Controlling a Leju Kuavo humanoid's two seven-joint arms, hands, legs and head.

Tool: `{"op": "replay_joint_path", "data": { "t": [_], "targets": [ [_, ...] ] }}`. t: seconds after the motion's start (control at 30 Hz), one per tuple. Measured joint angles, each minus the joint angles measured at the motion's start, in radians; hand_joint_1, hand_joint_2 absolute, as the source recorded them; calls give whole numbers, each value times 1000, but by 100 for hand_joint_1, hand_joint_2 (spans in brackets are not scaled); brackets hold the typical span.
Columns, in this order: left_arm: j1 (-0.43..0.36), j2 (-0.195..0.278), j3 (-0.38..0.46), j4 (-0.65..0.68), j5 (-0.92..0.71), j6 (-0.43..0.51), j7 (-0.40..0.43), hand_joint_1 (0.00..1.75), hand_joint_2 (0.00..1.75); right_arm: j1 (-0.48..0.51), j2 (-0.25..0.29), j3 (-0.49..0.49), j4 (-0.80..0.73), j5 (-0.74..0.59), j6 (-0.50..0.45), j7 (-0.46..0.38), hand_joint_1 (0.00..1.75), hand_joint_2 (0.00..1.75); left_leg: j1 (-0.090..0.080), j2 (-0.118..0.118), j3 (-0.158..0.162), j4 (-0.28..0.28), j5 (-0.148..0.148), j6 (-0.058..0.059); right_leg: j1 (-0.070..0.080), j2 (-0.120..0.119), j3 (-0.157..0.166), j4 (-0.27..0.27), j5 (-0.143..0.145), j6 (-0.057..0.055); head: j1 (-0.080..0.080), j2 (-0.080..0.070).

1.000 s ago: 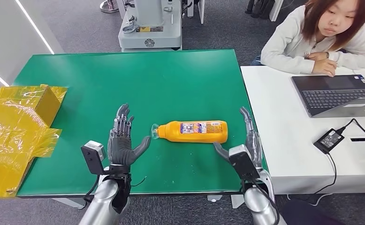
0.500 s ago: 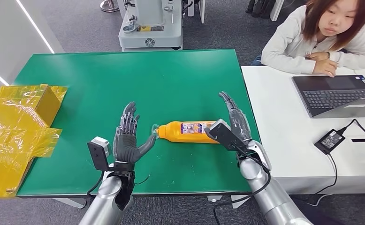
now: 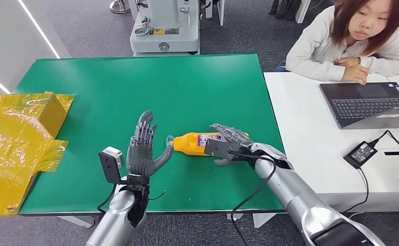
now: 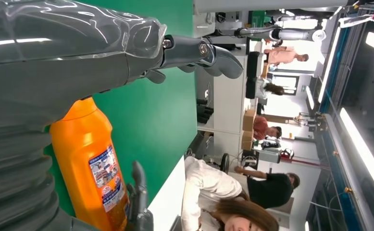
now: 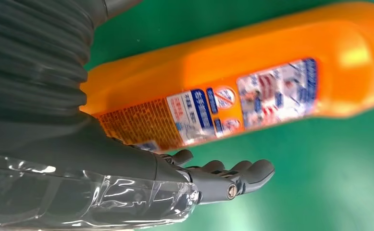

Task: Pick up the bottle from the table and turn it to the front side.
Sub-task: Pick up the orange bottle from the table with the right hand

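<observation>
Fingers (image 3: 232, 134) of the right hand (image 3: 227, 143) reach over the base end of the orange bottle (image 3: 195, 142), spread and only lightly curved. In the right wrist view the fingers (image 5: 233, 175) lie alongside the bottle's labelled flank with green worktop visible between them and the plastic, so I judge the grasp not yet closed, though whether any fingertip touches the far side cannot be told. The left hand (image 3: 143, 151) stands with its palm turned toward the bottle, its fingers (image 3: 145, 128) spread and holding nothing, thumb pointing toward the cap at about 3 o'clock from the palm.

The bottle lies on its side on the green worktop (image 3: 136, 87), a little to the right of the worktop's centre, cap toward the left hand and base under the right hand. A printed label faces up.

As for progress, the task looks early: the bottle rests on the worktop, neither lifted nor turned. Left to do, by my reading, are closing the right hand round the body, raising it clear, and rotating it until the front side faces forward.

At about 2 o'clock a person (image 3: 351, 41) sits by a laptop (image 3: 372, 102) on the white side desk (image 3: 310, 148); yellow wrapped boxes (image 3: 18, 138) sit at 9 o'clock.
</observation>
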Motion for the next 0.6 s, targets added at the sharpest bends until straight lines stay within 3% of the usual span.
{"op": "replay_joint_path", "data": {
  "t": [0.27, 0.43, 0.6],
  "targets": [
    [-39, -2, -6, 37, 13, -3, 5, 0, 175, -132, 14, 84, 156, -21, 69, 39, 0, 175, 0, 0, 0, 0, 0, 0, 0, 0, 0, 0, 0, 0, 0, 0],
    [-52, -2, -13, 63, 23, -3, 6, 0, 175, -139, 16, 117, 192, -9, 41, 43, 0, 175, 0, 0, 0, 0, 0, 0, 0, 0, 0, 0, 0, 0, 0, 0],
    [-58, -2, -20, 84, 32, -1, 3, 0, 175, -145, 16, 155, 208, 35, -10, 99, 0, 175, 0, 0, 0, 0, 0, 0, 0, 0, 0, 0, 0, 0, 0, 0]
  ]
}}
